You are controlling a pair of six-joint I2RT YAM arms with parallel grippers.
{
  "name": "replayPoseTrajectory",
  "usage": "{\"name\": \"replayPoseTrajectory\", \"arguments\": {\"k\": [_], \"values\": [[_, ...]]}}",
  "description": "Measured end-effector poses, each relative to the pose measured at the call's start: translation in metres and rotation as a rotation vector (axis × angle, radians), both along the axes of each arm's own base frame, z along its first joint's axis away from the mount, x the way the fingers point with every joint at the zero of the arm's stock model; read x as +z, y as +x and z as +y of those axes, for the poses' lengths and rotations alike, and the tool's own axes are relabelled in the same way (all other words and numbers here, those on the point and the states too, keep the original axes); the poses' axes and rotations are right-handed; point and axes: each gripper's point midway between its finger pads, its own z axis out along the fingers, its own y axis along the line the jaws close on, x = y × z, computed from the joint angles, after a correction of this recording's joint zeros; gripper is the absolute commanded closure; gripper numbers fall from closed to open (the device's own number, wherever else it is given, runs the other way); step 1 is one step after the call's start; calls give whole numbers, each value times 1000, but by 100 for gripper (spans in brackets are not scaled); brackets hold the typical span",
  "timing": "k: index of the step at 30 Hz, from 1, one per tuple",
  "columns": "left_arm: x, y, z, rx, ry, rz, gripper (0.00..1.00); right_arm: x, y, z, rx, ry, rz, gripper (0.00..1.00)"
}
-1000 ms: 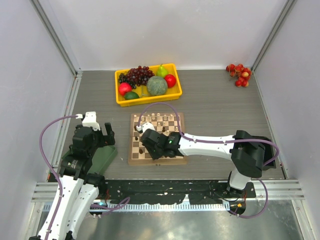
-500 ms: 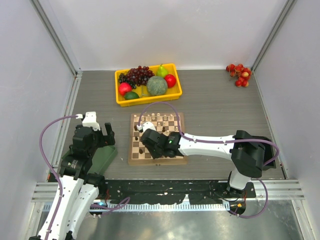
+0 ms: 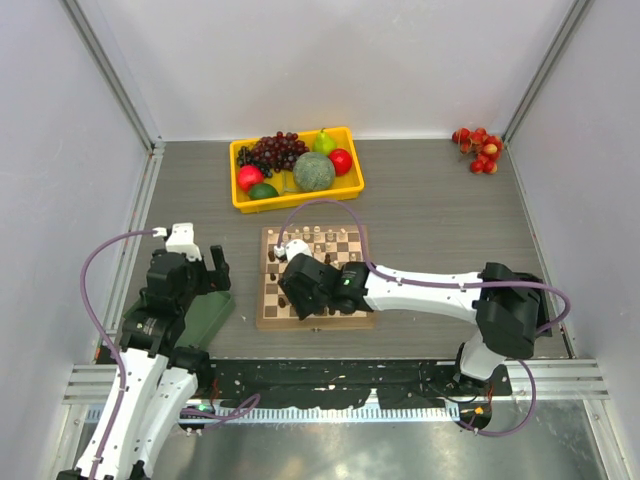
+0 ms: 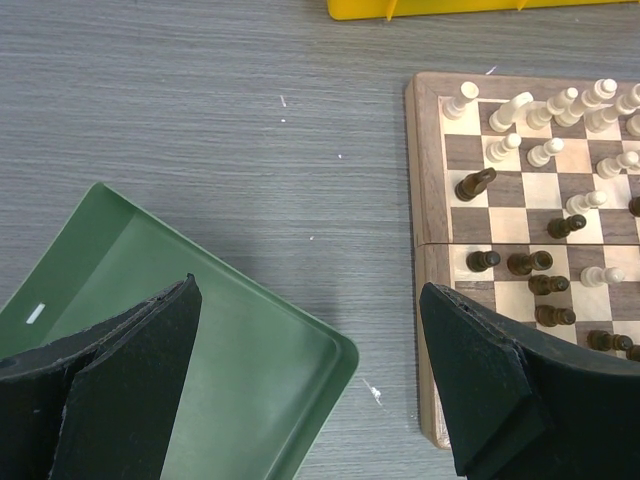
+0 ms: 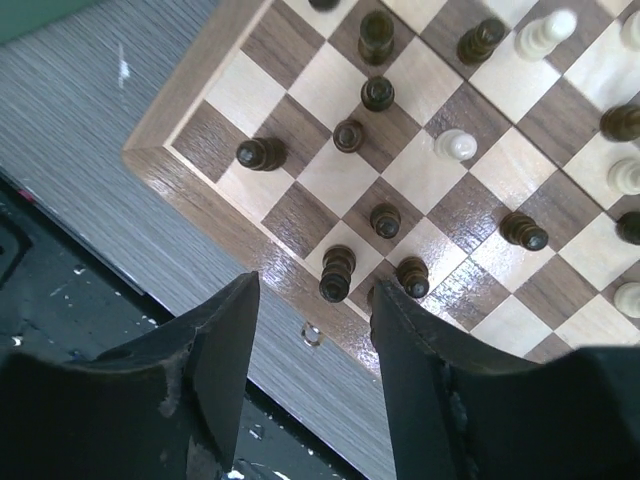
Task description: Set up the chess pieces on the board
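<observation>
The right arm [image 3: 420, 290] is covering much of the board [image 3: 265, 312]; the left arm is covering part of the green tray [image 4: 230, 340].

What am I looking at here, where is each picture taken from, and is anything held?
Two white robot arms stand at a table's near edge. One picture looks down from above; the other two come from wrist cameras. On the table are a chessboard with pale and dark chess pieces on it, a yellow tray of fruit, a green tray and a small red bunch. The left pincer hangs open over the green tray's corner; the right pincer is open above the board's edge. Neither holds anything.
</observation>
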Motion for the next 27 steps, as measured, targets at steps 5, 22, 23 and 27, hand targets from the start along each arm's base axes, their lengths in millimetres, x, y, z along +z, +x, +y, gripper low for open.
{"name": "replayPoseTrajectory", "arguments": {"k": [5, 22, 23, 27], "values": [[-10, 2, 0, 4, 4, 48, 1, 35, 11, 3, -26, 52, -64, 29], [-29, 11, 7, 151, -26, 228, 1, 73, 113, -127, -488, 129, -27, 39], [-29, 13, 8, 166, -23, 239, 1, 69, 112, -124, -476, 120, -11, 40], [-27, 20, 9, 204, -19, 305, 1, 52, 115, -110, -437, 80, 46, 43]]}}
